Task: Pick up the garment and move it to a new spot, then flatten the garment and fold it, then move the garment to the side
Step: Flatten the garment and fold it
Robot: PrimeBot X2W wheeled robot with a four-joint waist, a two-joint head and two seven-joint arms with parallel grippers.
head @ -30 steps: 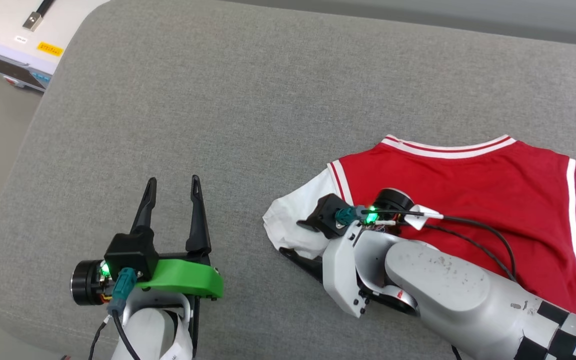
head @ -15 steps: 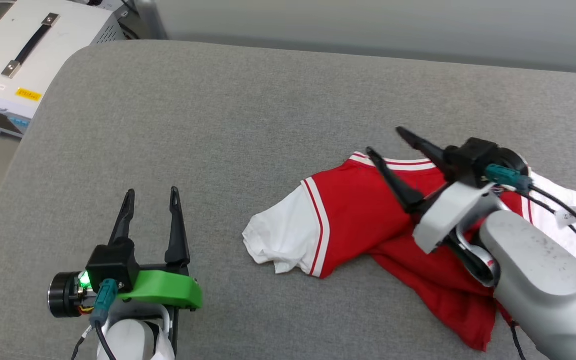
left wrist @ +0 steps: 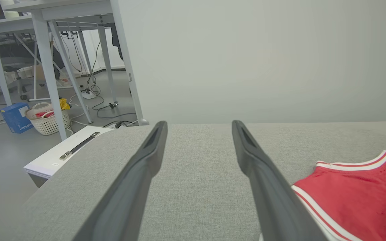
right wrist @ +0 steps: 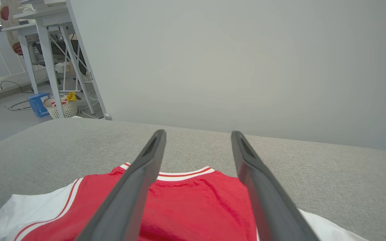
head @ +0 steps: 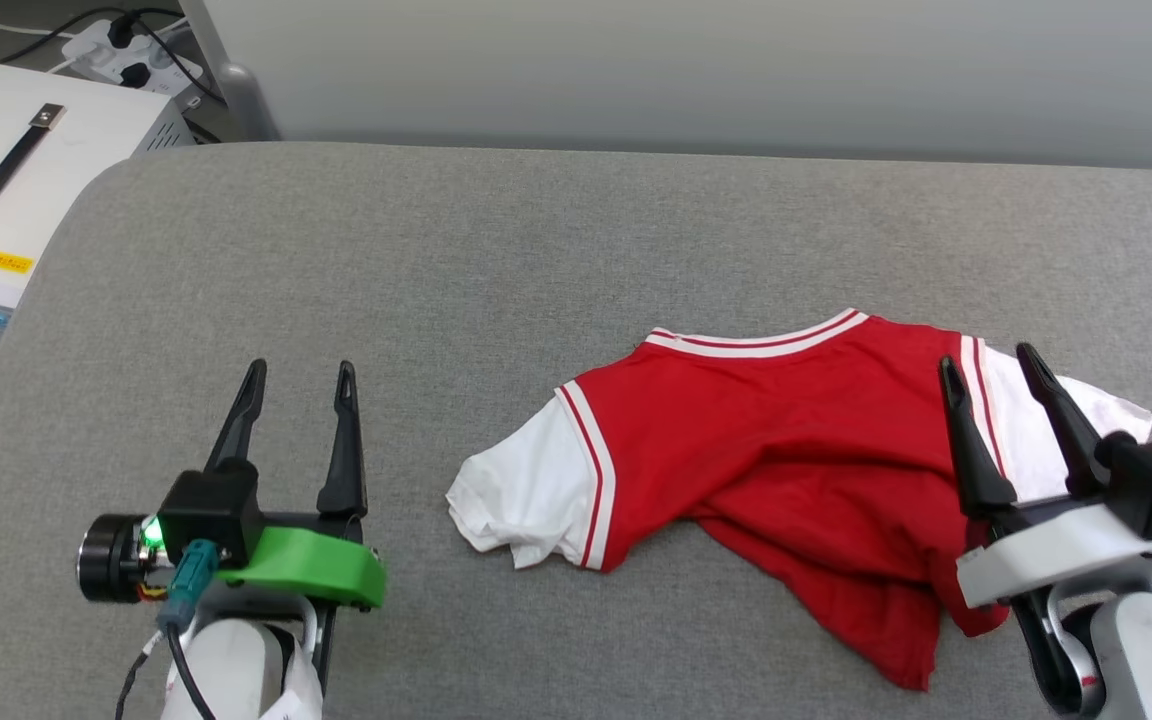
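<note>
Right gripper (head: 985, 356): jaws spread wide, nothing between them, no cloth pinched; the right wrist view confirms this, with both dark fingers of the gripper (right wrist: 198, 132) parted and open air across the gap. The garment (head: 776, 430) lies directly under and ahead of this gripper. The fingers cross its right shoulder, one over the red-and-white striped trim, the other over the white sleeve; I cannot tell whether the tips touch the cloth or stand just clear. Seen along the fingers, the red body (right wrist: 193, 204) lies between and below them, with the striped collar band just beyond the tips. The shirt spreads out from the gripper toward the robot's left: red panel rumpled, lower hem bunched and folded over beside the gripper's white mount, far white sleeve crumpled at the end nearest the other arm. The right arm comes up from the lower right corner of the head view, pale forearm low, fingers pointing away from the robot and roughly level with the surface. Left gripper (head: 300, 366): jaws equally wide, holding nothing, over bare grey cushion (head: 536, 250), fingers parallel and pointing away, green mount behind them. From this gripper (left wrist: 198, 123) the garment (left wrist: 357, 197) sits off to its right, apart from the fingers, collar trim and a striped shoulder seam visible. Farther left of it, past the cushion edge, stands a white box (head: 26, 180) with a dark handle; beyond that, on the floor, a woven basket (left wrist: 47, 117) beside table legs.
</note>
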